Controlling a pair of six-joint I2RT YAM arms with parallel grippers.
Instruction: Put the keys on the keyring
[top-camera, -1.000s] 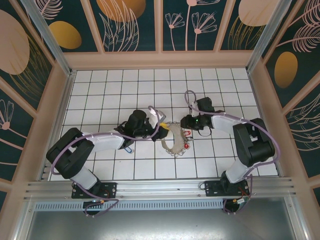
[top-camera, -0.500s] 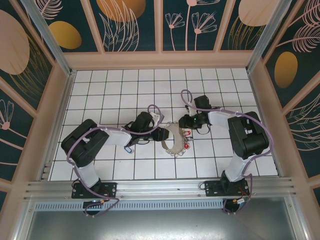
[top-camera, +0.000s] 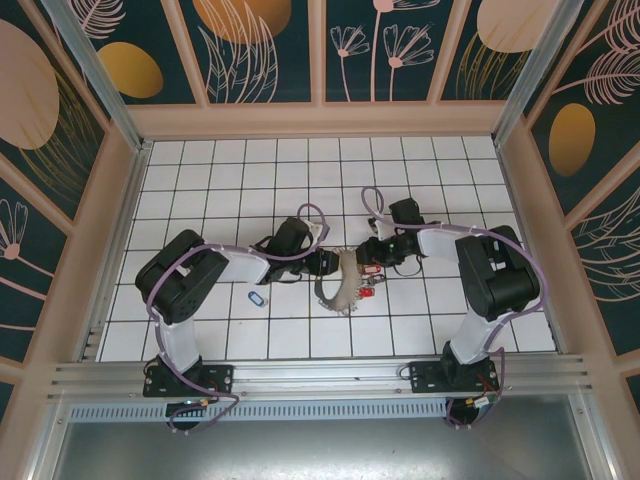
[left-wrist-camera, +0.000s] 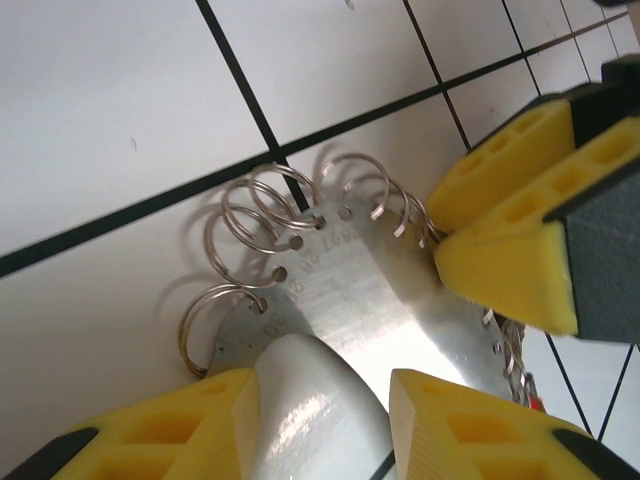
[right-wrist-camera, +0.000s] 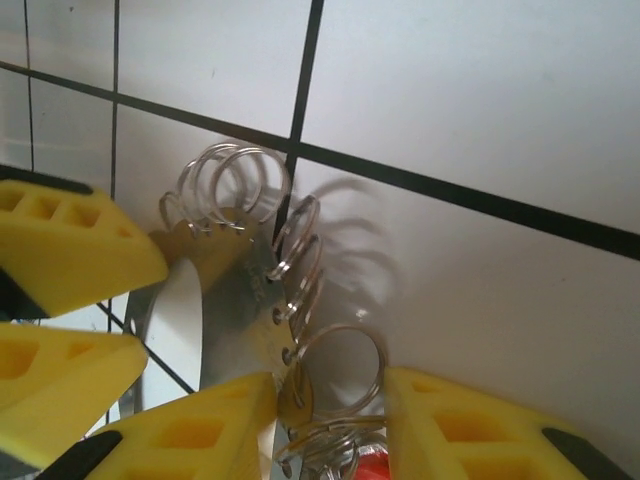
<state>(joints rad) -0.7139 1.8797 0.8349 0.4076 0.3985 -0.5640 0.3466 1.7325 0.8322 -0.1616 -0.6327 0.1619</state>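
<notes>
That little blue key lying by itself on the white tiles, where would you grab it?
Pinch the blue key across its oval head's narrow width, coming straight down from above. It lies flat on the tiled floor, apart from the keyring, with room on either side.

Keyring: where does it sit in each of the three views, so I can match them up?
Top external: keyring just below picture centre.
Left wrist: keyring centre to bottom edge.
Right wrist: keyring lower left of centre.
Shared landmark: wire rings on its rim, over black grout lines.
</notes>
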